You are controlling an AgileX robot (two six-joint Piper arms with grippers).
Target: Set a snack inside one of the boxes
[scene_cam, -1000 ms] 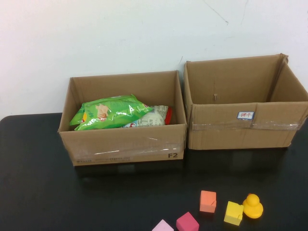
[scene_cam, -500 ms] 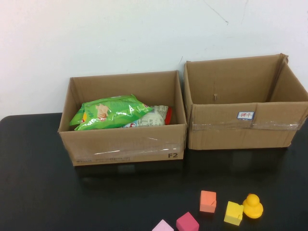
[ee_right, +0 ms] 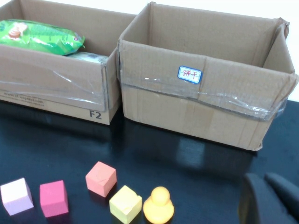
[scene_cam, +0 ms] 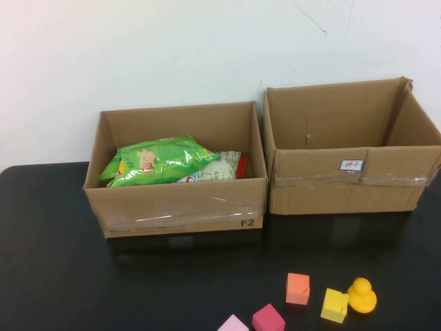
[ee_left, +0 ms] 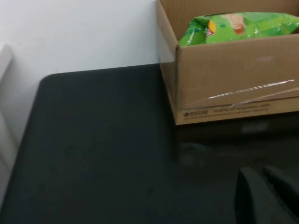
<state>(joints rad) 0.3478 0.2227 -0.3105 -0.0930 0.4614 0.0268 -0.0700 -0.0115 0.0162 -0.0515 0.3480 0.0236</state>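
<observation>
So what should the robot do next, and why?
Probably the left gripper, shut and well above the table near the left box, should rise toward the green bag in that box and open. The snacks all sit there, while the right box looks empty inside, as far as can be seen. The right gripper, also shut, hangs near the blocks and duck.

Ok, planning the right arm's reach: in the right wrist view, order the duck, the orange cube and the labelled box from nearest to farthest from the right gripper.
1. Duck, on the table beside the shut right gripper.
2. Orange cube, farther along the toy row.
3. Labelled box, at the back.

The left gripper is shut, parked near the other box.
</observation>
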